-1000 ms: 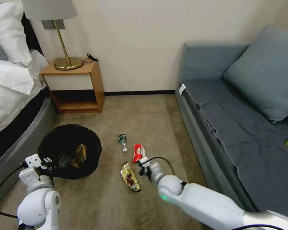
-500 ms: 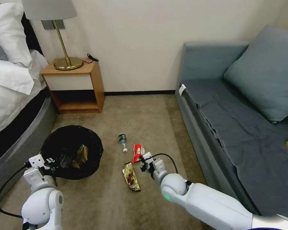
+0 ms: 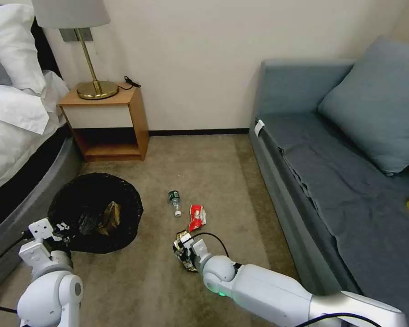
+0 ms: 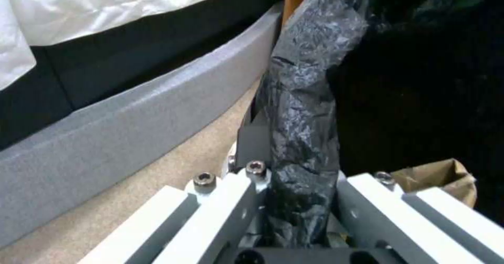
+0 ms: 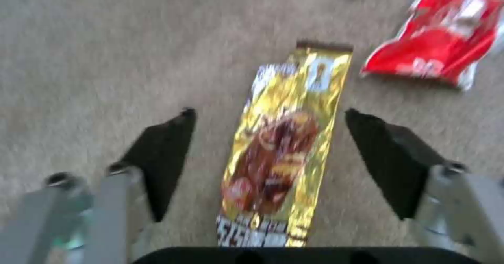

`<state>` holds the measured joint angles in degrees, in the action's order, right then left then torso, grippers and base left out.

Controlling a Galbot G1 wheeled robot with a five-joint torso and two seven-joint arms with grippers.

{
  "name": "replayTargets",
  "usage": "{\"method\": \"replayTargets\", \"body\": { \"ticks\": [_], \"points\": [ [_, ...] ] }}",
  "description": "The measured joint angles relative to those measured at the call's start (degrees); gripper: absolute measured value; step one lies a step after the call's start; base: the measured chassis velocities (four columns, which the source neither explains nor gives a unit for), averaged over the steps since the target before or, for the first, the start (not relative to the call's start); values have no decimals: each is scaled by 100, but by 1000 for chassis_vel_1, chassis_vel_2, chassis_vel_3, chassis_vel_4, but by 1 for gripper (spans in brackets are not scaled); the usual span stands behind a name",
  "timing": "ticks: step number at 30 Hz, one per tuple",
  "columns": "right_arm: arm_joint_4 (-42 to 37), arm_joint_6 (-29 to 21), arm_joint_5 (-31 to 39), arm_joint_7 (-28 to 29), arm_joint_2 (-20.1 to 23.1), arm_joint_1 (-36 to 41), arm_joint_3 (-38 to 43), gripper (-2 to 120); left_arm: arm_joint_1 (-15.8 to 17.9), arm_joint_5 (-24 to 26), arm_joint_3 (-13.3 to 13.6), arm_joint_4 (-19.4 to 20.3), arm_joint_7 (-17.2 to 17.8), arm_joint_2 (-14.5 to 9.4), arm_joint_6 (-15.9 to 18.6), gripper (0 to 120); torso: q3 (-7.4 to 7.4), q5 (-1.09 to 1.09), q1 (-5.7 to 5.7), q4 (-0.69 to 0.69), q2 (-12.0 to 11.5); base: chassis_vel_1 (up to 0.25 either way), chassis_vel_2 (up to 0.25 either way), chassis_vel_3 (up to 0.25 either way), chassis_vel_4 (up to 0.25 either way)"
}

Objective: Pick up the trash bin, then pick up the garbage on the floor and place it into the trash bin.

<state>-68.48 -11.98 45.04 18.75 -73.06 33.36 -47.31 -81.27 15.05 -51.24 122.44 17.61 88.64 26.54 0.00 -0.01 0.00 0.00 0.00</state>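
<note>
Here, on the carpet between bed (image 3: 13, 136) and sofa (image 3: 331, 181), we hold the trash bin (image 3: 95, 211) low at our left side, the left gripper (image 4: 294, 201) clamped on its black-bagged rim, a crumpled brown packet (image 3: 110, 213) already lying inside. Our right arm reaches down to the floor, where the right gripper (image 5: 267, 157) hangs directly over the yellow-dark snack wrapper (image 5: 283, 154), its two dark fingers spread wide apart. The wrapper lies flat with its long axis running away from the wrist, between the fingers, so we judge a closing pinch would meet its narrow width. The red wrapper (image 3: 197, 217) rests just beyond, toward the sofa, and the mini bottle (image 3: 174, 200) a little farther, both untouched. Of our two arms, the right is much the nearer to all three.
</note>
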Motion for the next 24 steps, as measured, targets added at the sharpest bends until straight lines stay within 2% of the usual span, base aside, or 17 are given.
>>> {"method": "replayTargets", "body": {
  "ticks": [3, 7, 24],
  "points": [
    [222, 61, -90, -88, -66, 45, -43, 90, 10, 10, -4, 5, 0, 1, -11, 2, 0, 0, 0, 0, 0, 0, 0, 0, 0],
    [489, 124, -182, -171, -139, 69, -27, 98, 20, 13, -4, 4, -2, -16, -28, 2, 0, 0, 0, 0, 0, 0, 0, 0, 0],
    [1554, 479, -713, -557, -469, 199, 99, 97, -34, 12, 9, -13, -10, -58, -96, 2, 0, 1, 0, 0, 0, 0, 0, 0, 0]
  ]
}}
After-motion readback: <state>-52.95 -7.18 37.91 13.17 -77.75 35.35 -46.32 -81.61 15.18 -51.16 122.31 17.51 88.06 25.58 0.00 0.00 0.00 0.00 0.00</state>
